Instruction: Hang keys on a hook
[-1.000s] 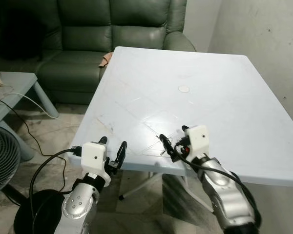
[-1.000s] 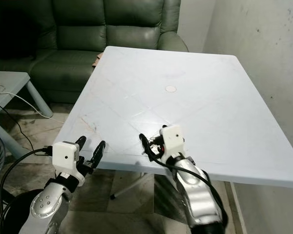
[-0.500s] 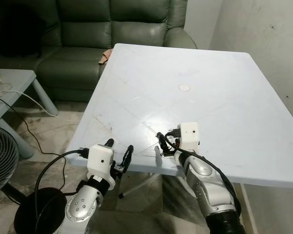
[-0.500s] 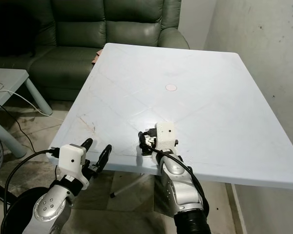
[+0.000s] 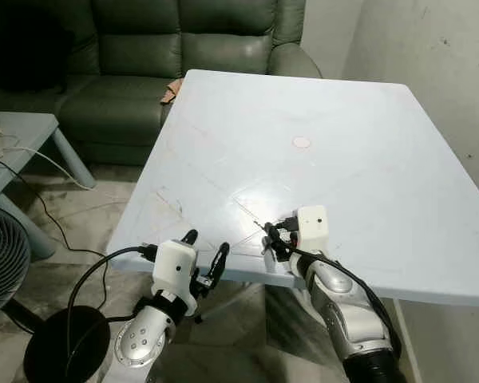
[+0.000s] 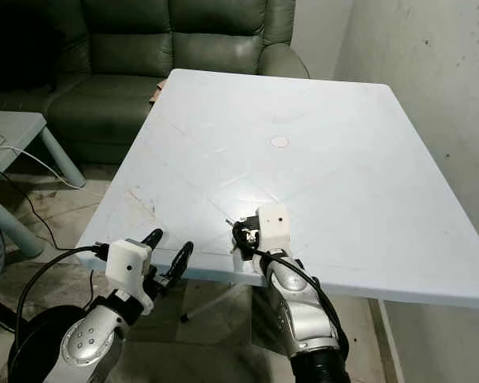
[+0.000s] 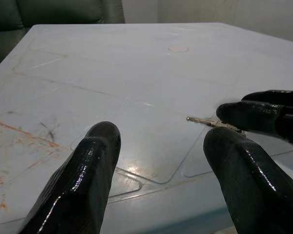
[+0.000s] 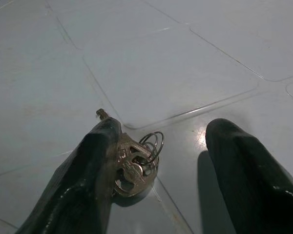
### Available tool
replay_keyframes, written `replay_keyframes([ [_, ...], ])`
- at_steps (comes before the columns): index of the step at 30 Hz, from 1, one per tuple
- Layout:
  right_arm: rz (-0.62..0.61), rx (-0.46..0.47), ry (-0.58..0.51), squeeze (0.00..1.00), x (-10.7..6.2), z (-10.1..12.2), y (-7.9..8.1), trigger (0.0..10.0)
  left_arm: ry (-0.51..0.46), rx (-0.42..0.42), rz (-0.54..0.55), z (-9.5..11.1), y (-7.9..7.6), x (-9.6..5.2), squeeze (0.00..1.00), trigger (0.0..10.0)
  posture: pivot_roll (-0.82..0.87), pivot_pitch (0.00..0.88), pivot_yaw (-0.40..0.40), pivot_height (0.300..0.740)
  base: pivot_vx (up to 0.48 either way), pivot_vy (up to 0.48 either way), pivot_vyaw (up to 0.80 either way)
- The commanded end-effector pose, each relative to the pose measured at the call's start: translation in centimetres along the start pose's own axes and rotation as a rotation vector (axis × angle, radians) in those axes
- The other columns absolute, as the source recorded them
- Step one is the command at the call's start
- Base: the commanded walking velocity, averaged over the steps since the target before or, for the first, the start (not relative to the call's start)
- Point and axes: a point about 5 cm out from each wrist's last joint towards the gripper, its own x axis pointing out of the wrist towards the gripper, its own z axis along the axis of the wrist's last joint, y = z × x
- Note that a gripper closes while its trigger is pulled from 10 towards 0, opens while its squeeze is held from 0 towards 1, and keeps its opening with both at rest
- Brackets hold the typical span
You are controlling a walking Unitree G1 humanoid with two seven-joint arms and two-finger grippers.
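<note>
Against one finger of the wide right pincer, brass keys on rings.

I can't read any text, label, brand, number or sign from here. The desk carries only scuffs and moulded lines, the keys show no legible stamping, and the white housings on my two wrists are unmarked.
</note>
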Motion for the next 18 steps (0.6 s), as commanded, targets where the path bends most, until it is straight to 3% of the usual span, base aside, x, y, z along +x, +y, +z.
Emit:
replay_keyframes([
  [1,0.017,-0.013,-0.016,0.0,-0.07,0.42,0.36,0.7,-0.007,0.01,-0.006,0.24,-0.09,-0.12,0.0,10.0,-0.11,0.065,0.0,0.74,0.0,0.0,0.0],
  [2,0.015,-0.014,-0.013,0.0,-0.14,0.35,0.31,0.0,-0.006,0.011,-0.007,0.24,-0.06,-0.12,0.0,10.0,-0.11,0.064,0.001,0.74,0.0,0.0,0.0],
  [11,0.022,-0.025,-0.016,0.0,-0.36,0.27,0.36,0.0,-0.004,0.017,-0.008,0.25,0.0,-0.12,0.0,10.0,-0.11,0.062,0.001,0.74,0.0,0.0,0.0],
  [12,0.033,-0.024,-0.012,0.0,-0.4,0.25,0.49,2.5,-0.005,0.018,-0.007,0.26,0.01,-0.13,0.0,10.0,-0.11,0.062,0.001,0.74,0.0,0.0,0.0],
  [14,0.046,-0.021,-0.007,0.0,-0.46,0.21,0.68,3.0,-0.005,0.018,-0.006,0.24,0.02,-0.14,0.0,10.0,-0.11,0.06,0.0,0.74,0.0,0.0,0.0],
  [15,0.045,-0.022,-0.007,0.0,-0.47,0.2,0.69,4.2,-0.005,0.018,-0.006,0.23,0.02,-0.14,0.0,10.0,-0.11,0.06,0.0,0.74,0.0,0.0,0.0],
  [16,0.046,-0.024,-0.006,0.0,-0.49,0.16,0.72,4.7,-0.005,0.019,-0.006,0.23,0.01,-0.15,0.0,10.0,-0.1,0.06,-0.001,0.74,0.0,0.0,0.0],
  [17,0.054,-0.02,0.0,0.0,-0.47,0.11,0.77,10.0,-0.005,0.019,-0.006,0.23,0.01,-0.15,0.0,10.0,-0.1,0.06,-0.001,0.74,0.0,0.0,0.0],
  [18,0.059,-0.017,0.004,0.0,-0.46,0.07,0.81,10.0,-0.005,0.019,-0.006,0.23,0.01,-0.15,0.0,10.0,-0.1,0.06,-0.001,0.74,0.0,0.0,0.0],
])
